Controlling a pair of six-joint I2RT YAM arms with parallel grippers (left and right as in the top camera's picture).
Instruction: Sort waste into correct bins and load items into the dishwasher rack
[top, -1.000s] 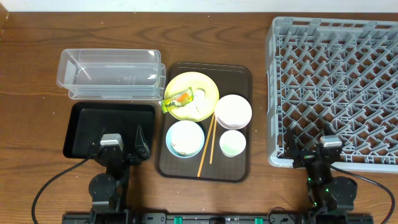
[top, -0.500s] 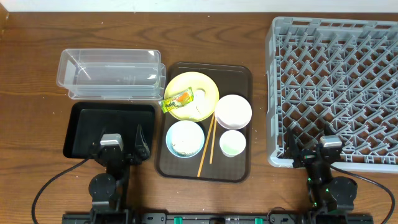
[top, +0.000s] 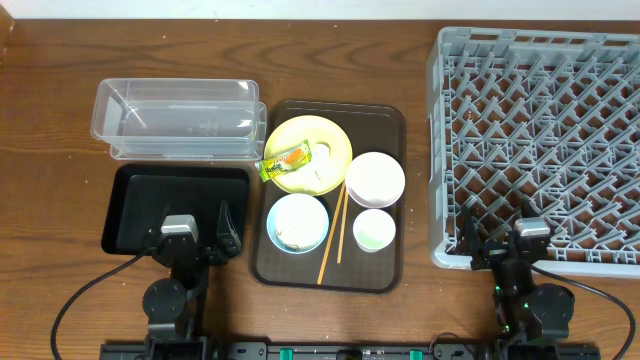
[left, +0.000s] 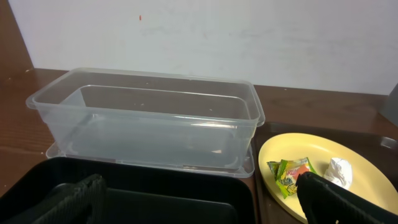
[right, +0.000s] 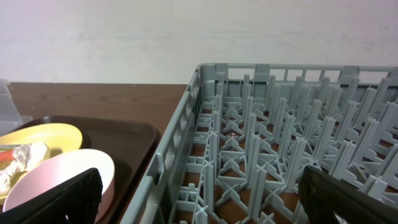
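A brown tray (top: 385, 125) holds a yellow plate (top: 325, 140) with a green-orange wrapper (top: 284, 161) and crumpled white paper (top: 322, 153), a pink bowl (top: 375, 179), a light green cup (top: 373, 231), a pale blue bowl (top: 298, 222) with scraps, and chopsticks (top: 333, 235). The grey dishwasher rack (top: 540, 140) stands at the right. My left gripper (top: 190, 238) is open over the black bin (top: 175, 195) near its front edge. My right gripper (top: 500, 243) is open at the rack's front edge. The wrapper (left: 289, 176) and plate (left: 311, 155) show in the left wrist view.
A clear plastic bin (top: 180, 118) stands on its lid behind the black bin; it also shows in the left wrist view (left: 146, 121). The rack (right: 280, 143) fills the right wrist view, with the pink bowl (right: 59, 174) to its left.
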